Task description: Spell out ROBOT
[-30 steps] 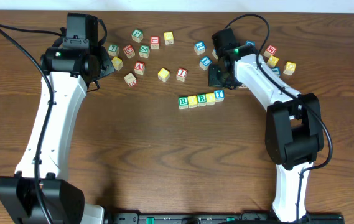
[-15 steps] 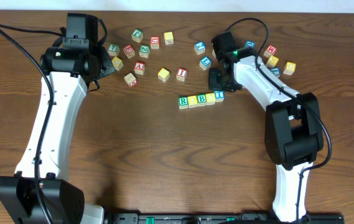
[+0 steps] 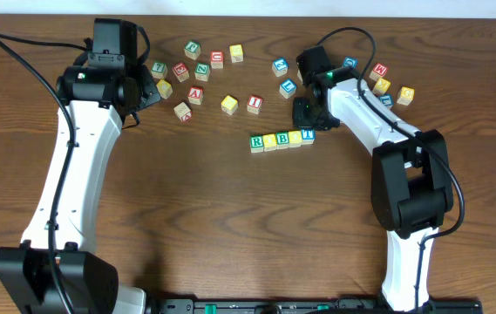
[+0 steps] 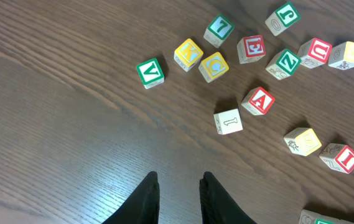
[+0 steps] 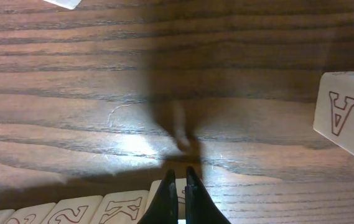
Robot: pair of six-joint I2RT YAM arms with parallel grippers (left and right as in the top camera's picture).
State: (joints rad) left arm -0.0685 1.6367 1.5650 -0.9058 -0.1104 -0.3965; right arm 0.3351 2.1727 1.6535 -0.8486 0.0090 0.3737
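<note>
Five cubes stand in a row at mid-table: green R (image 3: 256, 141), a yellow-faced cube (image 3: 269, 140), green B (image 3: 282, 139), a second yellow-faced cube (image 3: 295, 137) and blue T (image 3: 307, 134). My right gripper (image 3: 304, 120) is shut and empty, just behind the T end. In the right wrist view its closed tips (image 5: 177, 177) hang over the end cube (image 5: 164, 193), with the row's side faces running off to the left. My left gripper (image 3: 146, 91) hovers at the far left. Its tips (image 4: 180, 177) are nearly together, with only bare table between them.
Loose cubes lie ahead of the left gripper: green V (image 4: 150, 72), yellow K (image 4: 188, 54), red E (image 4: 251, 48), red A (image 4: 258, 101), red I (image 4: 340, 157). More cubes sit at the back right (image 3: 391, 87). A red-A face (image 5: 344, 115) stands right of the right gripper.
My right gripper has edged down toward the T end of the row. The left arm and the loose cubes have not moved.
</note>
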